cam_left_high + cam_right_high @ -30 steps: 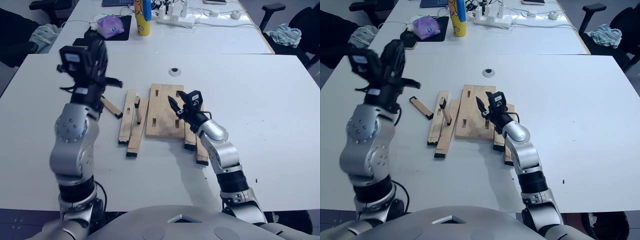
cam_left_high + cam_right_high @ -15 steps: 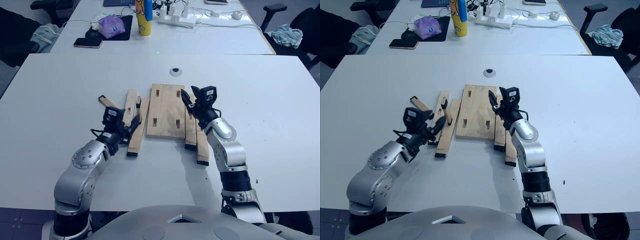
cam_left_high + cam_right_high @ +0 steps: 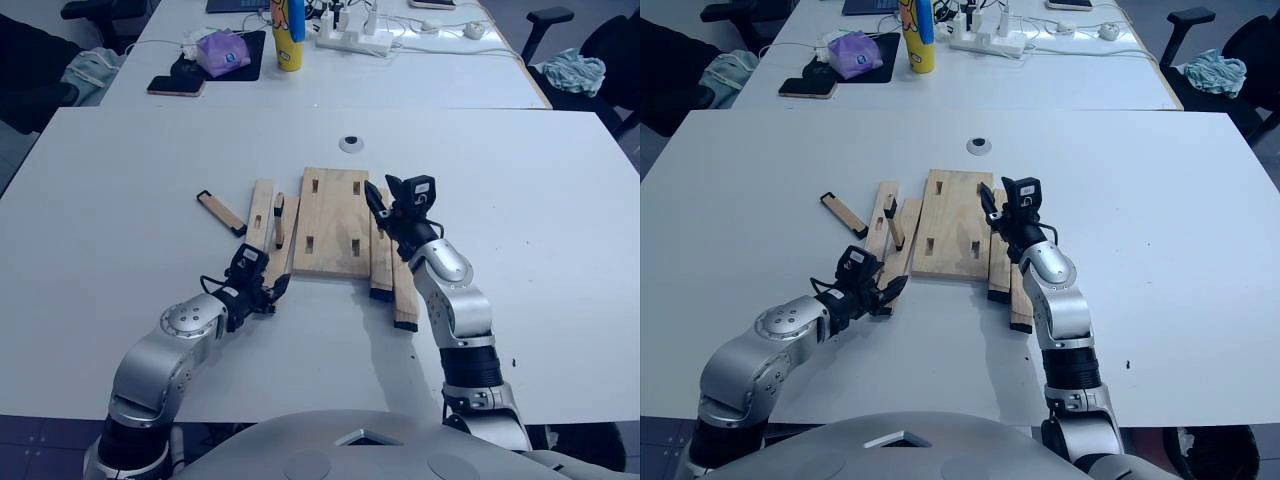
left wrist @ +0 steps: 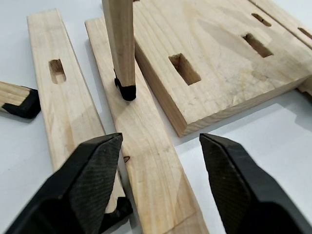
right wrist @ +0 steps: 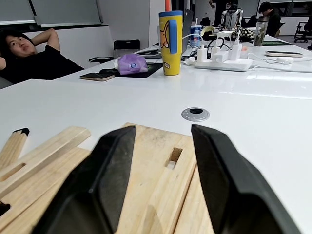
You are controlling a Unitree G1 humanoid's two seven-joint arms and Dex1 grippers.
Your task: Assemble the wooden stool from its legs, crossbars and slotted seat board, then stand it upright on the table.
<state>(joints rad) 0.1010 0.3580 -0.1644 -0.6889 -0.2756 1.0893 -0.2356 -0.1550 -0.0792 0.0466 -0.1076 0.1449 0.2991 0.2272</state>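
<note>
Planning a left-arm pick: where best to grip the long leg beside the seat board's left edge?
Likely the long leg's near end, from the robot's side, fingers across its width: it juts past the seat board; a crossbar rests farther up.

A big white table (image 3: 120, 180) is in front. Behind it, a second table (image 3: 450, 85) holds a yellow cup (image 3: 288, 35), a purple bag (image 3: 220, 50), a phone (image 3: 176, 86) and a power strip (image 3: 352, 40).
</note>
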